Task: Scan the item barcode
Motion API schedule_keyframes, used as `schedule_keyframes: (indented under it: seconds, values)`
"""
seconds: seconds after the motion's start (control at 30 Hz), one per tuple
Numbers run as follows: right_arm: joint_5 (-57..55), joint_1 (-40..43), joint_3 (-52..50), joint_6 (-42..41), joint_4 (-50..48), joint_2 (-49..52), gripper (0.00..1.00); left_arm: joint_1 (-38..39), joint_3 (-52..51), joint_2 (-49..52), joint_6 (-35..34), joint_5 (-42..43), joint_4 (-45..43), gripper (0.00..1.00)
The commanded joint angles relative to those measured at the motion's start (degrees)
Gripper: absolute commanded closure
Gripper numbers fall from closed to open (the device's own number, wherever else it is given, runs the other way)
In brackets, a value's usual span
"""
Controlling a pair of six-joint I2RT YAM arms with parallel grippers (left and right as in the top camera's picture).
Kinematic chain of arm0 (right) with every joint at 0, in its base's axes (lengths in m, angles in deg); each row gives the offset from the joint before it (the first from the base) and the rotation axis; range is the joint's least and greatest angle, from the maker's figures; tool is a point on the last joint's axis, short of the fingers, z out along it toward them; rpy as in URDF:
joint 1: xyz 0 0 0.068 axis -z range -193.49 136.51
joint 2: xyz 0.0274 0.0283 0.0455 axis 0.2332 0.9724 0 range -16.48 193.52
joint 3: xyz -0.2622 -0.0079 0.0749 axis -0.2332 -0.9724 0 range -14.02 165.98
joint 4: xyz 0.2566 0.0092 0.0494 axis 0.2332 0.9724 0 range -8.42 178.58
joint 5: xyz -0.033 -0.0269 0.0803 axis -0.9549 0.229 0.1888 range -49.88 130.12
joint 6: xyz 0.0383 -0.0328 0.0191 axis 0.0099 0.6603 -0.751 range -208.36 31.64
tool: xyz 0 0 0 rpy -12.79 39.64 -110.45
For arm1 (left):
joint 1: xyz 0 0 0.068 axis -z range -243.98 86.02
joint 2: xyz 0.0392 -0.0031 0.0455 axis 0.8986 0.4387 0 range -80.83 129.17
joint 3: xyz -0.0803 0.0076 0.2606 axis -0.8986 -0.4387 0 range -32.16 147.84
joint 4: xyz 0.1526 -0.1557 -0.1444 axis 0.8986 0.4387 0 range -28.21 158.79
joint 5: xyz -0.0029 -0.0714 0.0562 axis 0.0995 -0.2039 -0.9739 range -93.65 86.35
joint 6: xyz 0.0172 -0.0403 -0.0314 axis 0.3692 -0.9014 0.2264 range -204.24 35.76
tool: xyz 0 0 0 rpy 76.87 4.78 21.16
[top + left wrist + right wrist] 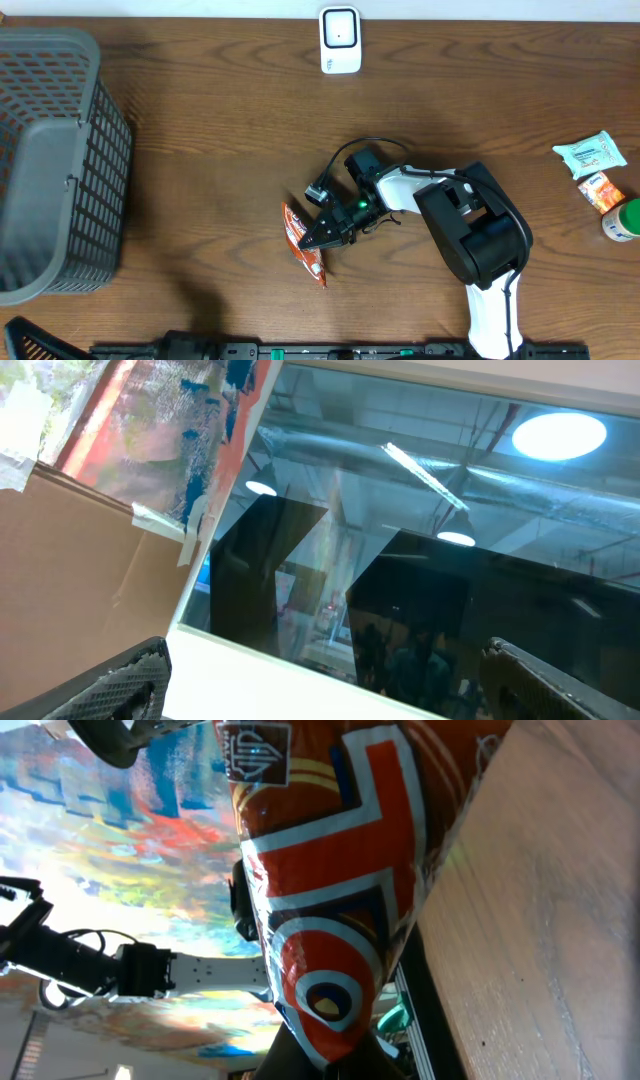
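A: Gripping the orange packet [312, 265] mid-surface [200, 150], right pincer [320, 240] clenched on it. Advice?
B: Lift cleanly and turn its barcode toward the white scanner [340, 40]. Left pincer [330, 680] is released.

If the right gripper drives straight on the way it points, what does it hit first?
The packet pinched in the right gripper; past it, apparently only bare table, though depth is unclear.
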Motion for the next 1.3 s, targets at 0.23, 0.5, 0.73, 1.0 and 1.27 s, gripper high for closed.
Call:
schedule_keyframes:
  seconds: [0.23, 0.5, 0.73, 1.0, 1.27]
  values:
    - [2.43, 0.31, -0.24, -0.13, -1.68, -1.27, 0.99, -0.24, -0.31, -0.46, -0.52, -0.35, -0.52, 0.02]
    - [0.83, 1.07, 2.91, -1.42, -3.23, -4.00, 0.99, -0.22, -0.31, -0.46, -0.52, -0.35, -0.52, 0.02]
    - [-20.70, 3.32, 17.33, -4.33, -4.59, -8.07, 0.99, -0.22, -0.31, -0.46, -0.52, -0.35, -0.52, 0.02]
    - [-49.35, 6.38, 30.29, 1.73, -3.23, -8.04, 0.99, -0.22, -0.35, -0.46, -0.52, -0.35, -0.50, 0.02]
    - [-68.81, 7.89, 32.79, 9.40, -3.45, -7.96, 0.99, -0.22, -0.59, -0.46, -0.52, -0.35, -0.48, 0.02]
